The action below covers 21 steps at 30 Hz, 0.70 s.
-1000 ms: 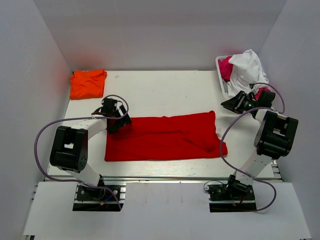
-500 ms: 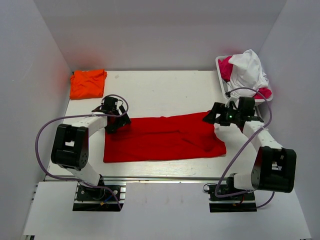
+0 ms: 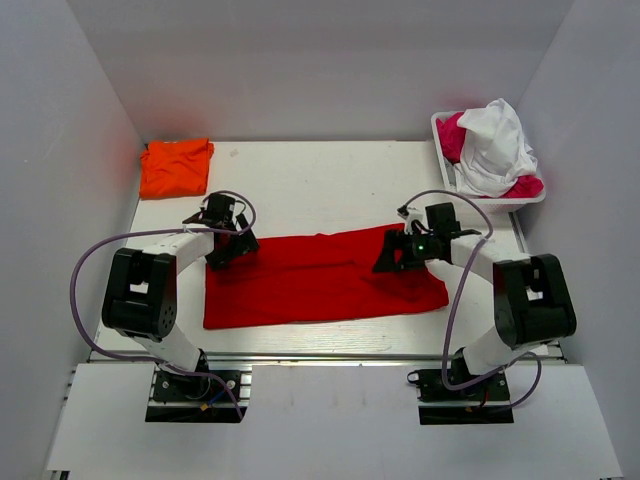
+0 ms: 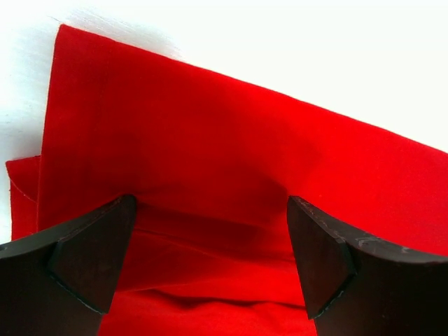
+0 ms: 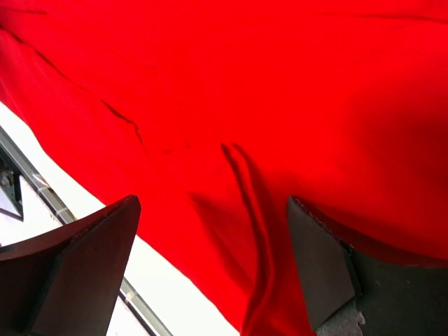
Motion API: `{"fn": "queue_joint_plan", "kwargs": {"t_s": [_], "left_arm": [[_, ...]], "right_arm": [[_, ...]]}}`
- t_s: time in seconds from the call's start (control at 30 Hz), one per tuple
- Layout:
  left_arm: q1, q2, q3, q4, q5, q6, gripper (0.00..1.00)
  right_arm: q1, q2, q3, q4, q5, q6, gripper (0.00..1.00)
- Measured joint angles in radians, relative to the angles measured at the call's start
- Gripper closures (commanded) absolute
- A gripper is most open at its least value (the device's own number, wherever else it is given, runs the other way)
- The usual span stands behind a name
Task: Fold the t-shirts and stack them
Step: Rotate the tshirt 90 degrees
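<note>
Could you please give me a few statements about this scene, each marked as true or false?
1. The red t-shirt lies on the table between the arms. True.
2. The orange t-shirt sits in the basket. False: it lies at the table's far left corner; the basket holds white and pink cloth.
3. The left pincer and the right pincer both stand open. True.
4. The right pincer hangs over the basket. False: it is over the red t-shirt's right end.
</note>
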Motion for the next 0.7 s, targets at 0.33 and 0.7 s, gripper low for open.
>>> {"fn": "queue_joint_plan", "kwargs": {"t_s": [0.33, 0.7], "left_arm": [[0.000, -0.002, 0.000, -0.014, -0.013, 0.006, 0.00], [0.000, -0.003, 0.000, -0.033, -0.036, 0.006, 0.00]], "right_arm": [[0.103, 0.047, 0.057, 0.018, -0.008, 0.000, 0.10], [0.189, -0.110, -0.134, -0.048, -0.135, 0.002, 0.10]]}}
